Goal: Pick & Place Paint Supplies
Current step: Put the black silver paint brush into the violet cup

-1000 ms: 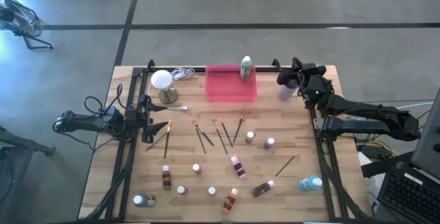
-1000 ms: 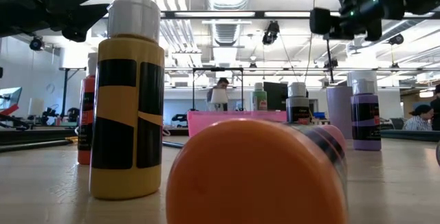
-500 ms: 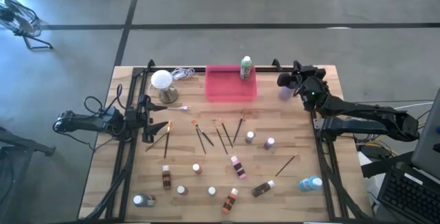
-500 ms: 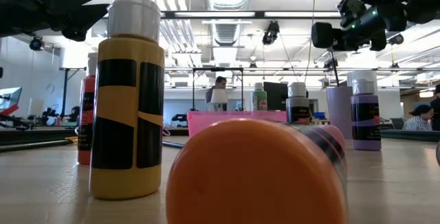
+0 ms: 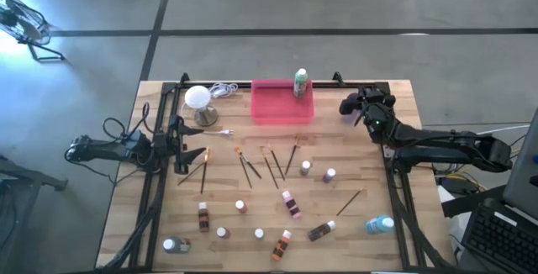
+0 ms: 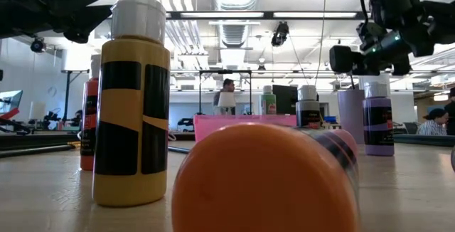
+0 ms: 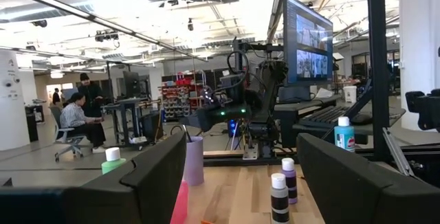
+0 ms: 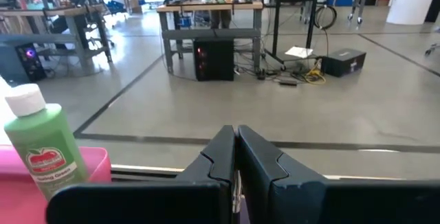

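- Table: wooden top with a dark frame rail along each side.
- Right arm: reaches in from the right side toward the far right corner. Right gripper is raised above the table, just right of the tray; fingers pressed together, holding a thin brush. A purple cup stands below it in the low view.
- Left arm: lies along the left rail. Left gripper sits at the left edge, near the brushes; fingers spread apart, nothing between them.
- Tray: pink, at the far edge, centre.
- Lamp: white globe with cord, left of the tray.
- Green bottle: upright, at the tray's far right corner.
- Blue bottle: upright, near right part of the table.
- Brushes: scattered at table centre, in front of the tray.
- Small bottles: spread over the near half, some upright, some lying.
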{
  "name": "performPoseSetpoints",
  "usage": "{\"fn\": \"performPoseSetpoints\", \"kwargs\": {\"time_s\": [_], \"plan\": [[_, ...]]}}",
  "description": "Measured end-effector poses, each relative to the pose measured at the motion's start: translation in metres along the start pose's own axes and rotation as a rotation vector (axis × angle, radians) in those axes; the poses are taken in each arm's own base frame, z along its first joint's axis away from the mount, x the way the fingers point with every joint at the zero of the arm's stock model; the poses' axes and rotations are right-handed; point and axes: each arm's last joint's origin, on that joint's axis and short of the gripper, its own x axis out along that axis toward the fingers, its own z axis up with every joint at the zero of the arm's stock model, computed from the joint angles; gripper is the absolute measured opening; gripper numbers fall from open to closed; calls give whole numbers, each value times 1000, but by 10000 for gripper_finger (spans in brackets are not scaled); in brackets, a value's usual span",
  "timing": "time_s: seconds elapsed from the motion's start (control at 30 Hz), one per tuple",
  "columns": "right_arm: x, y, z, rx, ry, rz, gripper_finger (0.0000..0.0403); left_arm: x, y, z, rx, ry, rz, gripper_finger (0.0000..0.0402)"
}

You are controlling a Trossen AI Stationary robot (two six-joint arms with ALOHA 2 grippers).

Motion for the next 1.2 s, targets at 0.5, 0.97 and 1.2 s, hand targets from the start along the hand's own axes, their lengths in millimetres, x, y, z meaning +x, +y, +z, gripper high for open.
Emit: {"fn": "performPoseSetpoints", "kwargs": {"time_s": [0.5,0.97,1.2], "plan": [[2,1,-12,-42,37,6,8,0,0,0,0,1,2,282],[6,4,-25,-74,87,0,10,0,0,0,0,1,4,282],[6,5,-22,-68,81,4,46,0,0,0,0,1,5,282]]}}
